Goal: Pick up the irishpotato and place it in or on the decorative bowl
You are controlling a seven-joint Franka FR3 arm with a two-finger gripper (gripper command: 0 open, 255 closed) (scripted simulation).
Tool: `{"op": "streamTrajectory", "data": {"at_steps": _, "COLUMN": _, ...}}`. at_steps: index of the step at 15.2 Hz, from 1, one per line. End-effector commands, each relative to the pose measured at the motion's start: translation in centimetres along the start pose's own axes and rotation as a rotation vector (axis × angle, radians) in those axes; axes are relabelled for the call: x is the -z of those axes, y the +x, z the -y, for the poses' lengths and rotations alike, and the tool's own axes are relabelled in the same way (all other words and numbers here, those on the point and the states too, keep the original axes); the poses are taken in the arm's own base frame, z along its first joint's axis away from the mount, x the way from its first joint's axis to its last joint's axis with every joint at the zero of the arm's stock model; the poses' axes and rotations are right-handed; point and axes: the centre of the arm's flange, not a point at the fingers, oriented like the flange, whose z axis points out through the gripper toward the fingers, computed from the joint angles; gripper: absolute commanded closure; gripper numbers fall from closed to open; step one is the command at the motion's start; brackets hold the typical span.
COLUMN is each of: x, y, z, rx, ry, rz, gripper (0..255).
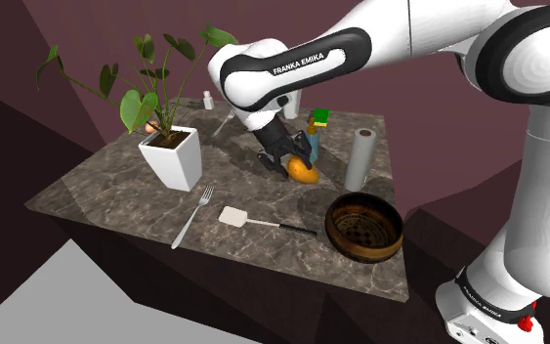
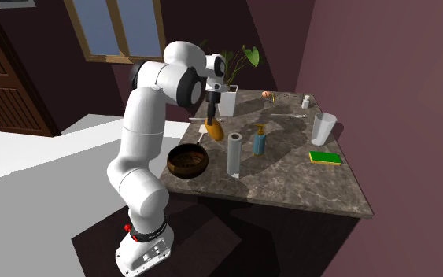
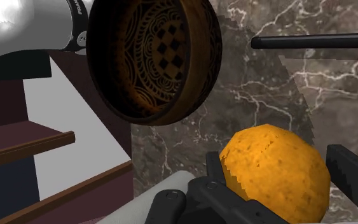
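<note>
Fingers (image 3: pixel 215 169) narrow, one on each flank of the orange potato (image 3: pixel 274 173), pads against its skin as far as the wrist view shows; read it as gripped. Gripper (image 1: pixel 297 156) tipped steeply down over the marble table (image 1: pixel 116 195).

Potato sits low under the hand, apart from the dark carved bowl (image 1: pixel 362 252) and farther in on the table than the bowl. Cannot tell whether it has cleared the marble.

Around the bowl:
- grey roll (image 1: pixel 360 159) upright just behind it, on the potato's side
- spatula (image 1: pixel 263 223) flat beside it toward the shoulder view's left, black handle end nearest the bowl's wall
- fork (image 1: pixel 192 217) and white plant pot (image 1: pixel 173 156) well apart from it, farther the same way

Judgement on the step: carry to the bowl. Your grip takes a rounded, rough-skinned thing across its middle, so it could roll between the pads. Raise it straight first, high enough to pass the bowl's rim. Swing toward the bowl on the spatula side, clear of the roll, which looks easy to topple. Bring the potato over the bowl's patterned centre, lower it inside the rim, then let the fingers part. A drop from height could bounce it out or shift the bowl, which sits near the table edge.
</note>
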Motion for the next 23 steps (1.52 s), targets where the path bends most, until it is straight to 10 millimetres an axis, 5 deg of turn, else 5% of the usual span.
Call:
{"op": "streamTrajectory", "data": {"at_steps": 1, "x": 0.9, "y": 0.0, "z": -0.6, "rx": 0.0, "ry": 0.0, "rz": 0.0, "gripper": 255}}
{"op": "streamTrajectory", "data": {"at_steps": 9, "x": 4.2, "y": -0.3, "z": -2.7, "rx": 0.0, "ry": 0.0, "rz": 0.0, "gripper": 255}}
{"op": "streamTrajectory", "data": {"at_steps": 23, "x": -4.5, "y": -10.1, "z": -15.8, "rx": 0.0, "ry": 0.0, "rz": 0.0, "gripper": 255}}
